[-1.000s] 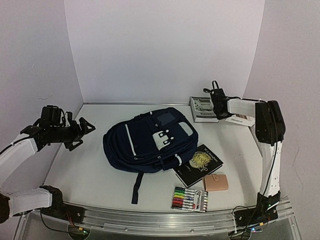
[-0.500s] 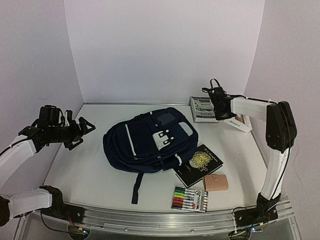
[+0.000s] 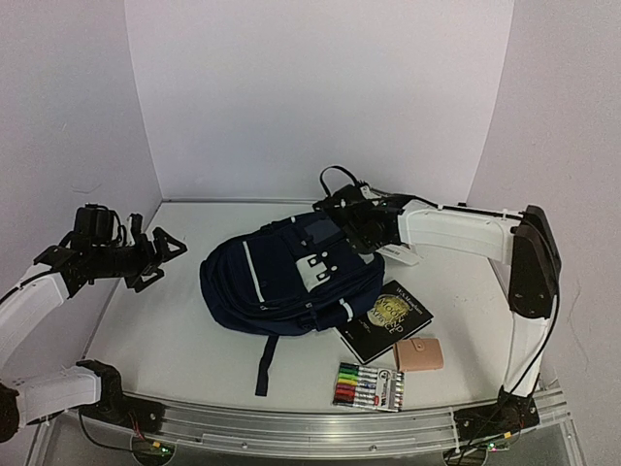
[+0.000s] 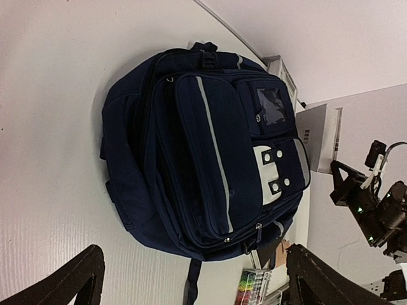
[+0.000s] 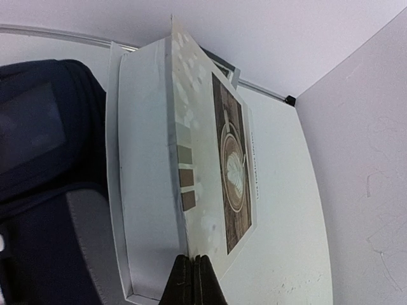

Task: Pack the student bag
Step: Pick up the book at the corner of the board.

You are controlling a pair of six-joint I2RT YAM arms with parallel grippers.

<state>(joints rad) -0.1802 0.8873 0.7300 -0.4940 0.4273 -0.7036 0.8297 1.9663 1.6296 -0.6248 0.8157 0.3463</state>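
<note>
right tool (image 5: 193,259) pinched shut on white box (image 5: 152,159) by student bag (image 3: 281,277), left tool (image 3: 167,262) — wide open, empty

The white desk (image 3: 165,320) carries the student bag (image 3: 286,272) lying flat near its middle, front pockets up, one dark strap trailing toward the near edge. A black book (image 3: 386,320) lies just right of the bag, a tan wallet (image 3: 419,355) against the book's near edge, and a pack of markers (image 3: 369,386) beside the front rail

- the left arm (image 3: 27,299): white shells, black joints
- the left gripper (image 3: 165,262): black, angular fingers
- the right arm (image 3: 456,231): white links, black elbow housing
- a cable (image 3: 340,169): thin black loop at the right wrist
</note>
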